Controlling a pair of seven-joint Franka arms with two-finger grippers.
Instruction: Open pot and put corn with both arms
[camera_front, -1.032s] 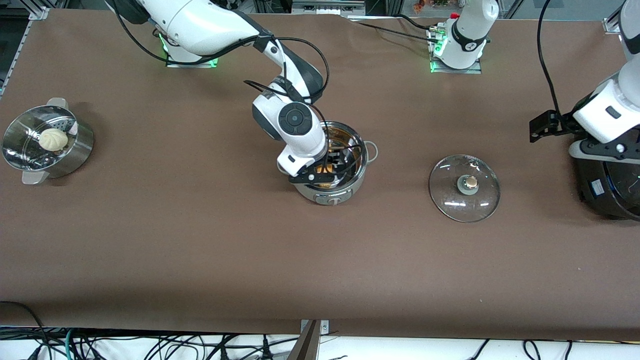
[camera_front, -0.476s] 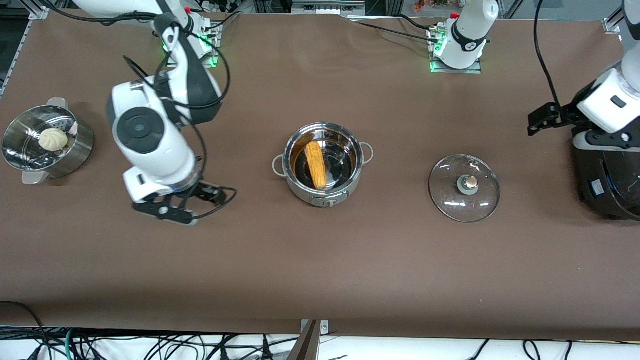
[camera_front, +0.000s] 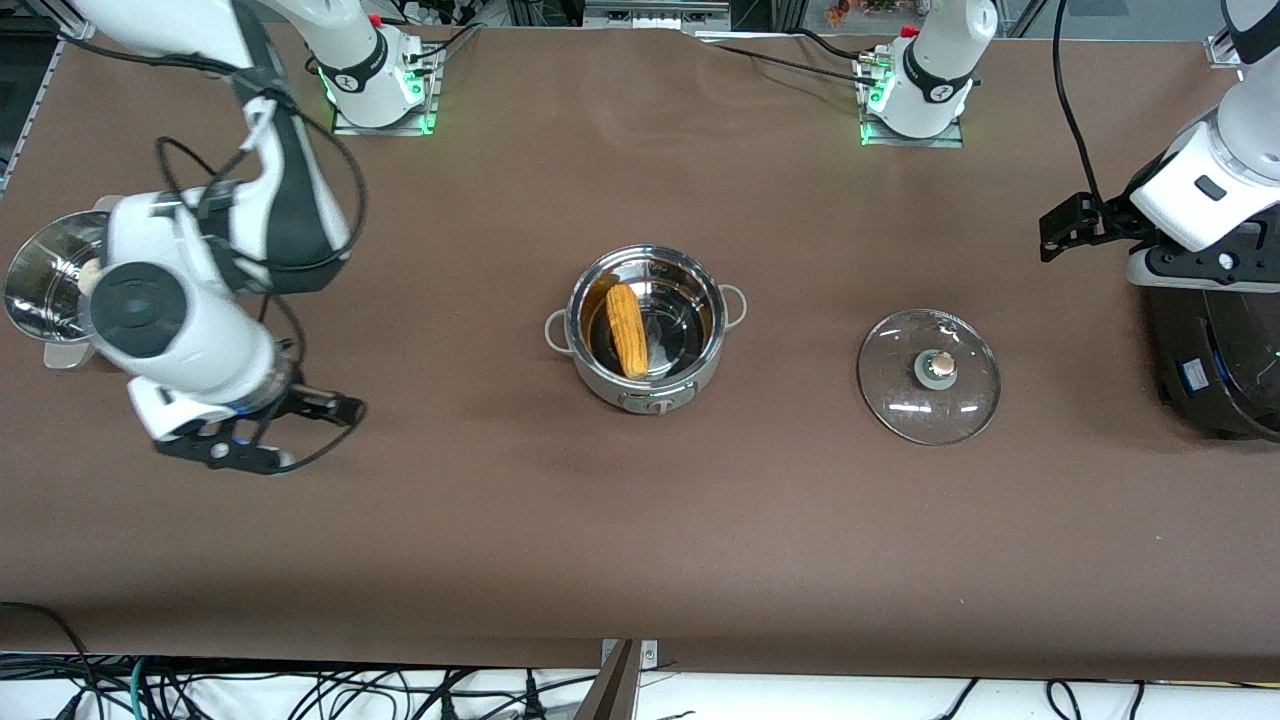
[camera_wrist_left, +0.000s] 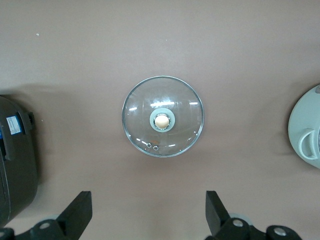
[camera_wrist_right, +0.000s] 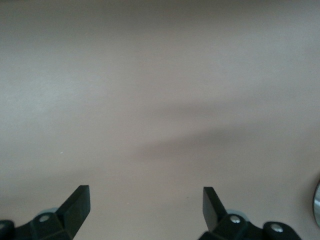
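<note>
The steel pot (camera_front: 645, 395) stands open in the middle of the table. The yellow-orange corn (camera_front: 627, 330) lies inside it. The glass lid (camera_front: 929, 375) lies flat on the table beside the pot, toward the left arm's end, and also shows in the left wrist view (camera_wrist_left: 163, 116). My right gripper (camera_front: 250, 445) is open and empty over bare table beside the steamer basket; its wrist view (camera_wrist_right: 145, 205) shows table and a sliver of a metal rim. My left gripper (camera_front: 1195, 268) is open and empty above the black cooker's edge; its wrist view (camera_wrist_left: 147, 215) looks down on the lid.
A steel steamer basket (camera_front: 40, 280) with a white bun stands at the right arm's end, partly hidden by the right arm. A large black cooker (camera_front: 1215, 370) stands at the left arm's end and also shows in the left wrist view (camera_wrist_left: 15, 160).
My right gripper has left the pot and swung toward the steamer basket, empty. The corn stays in the pot. My left arm has risen a little.
</note>
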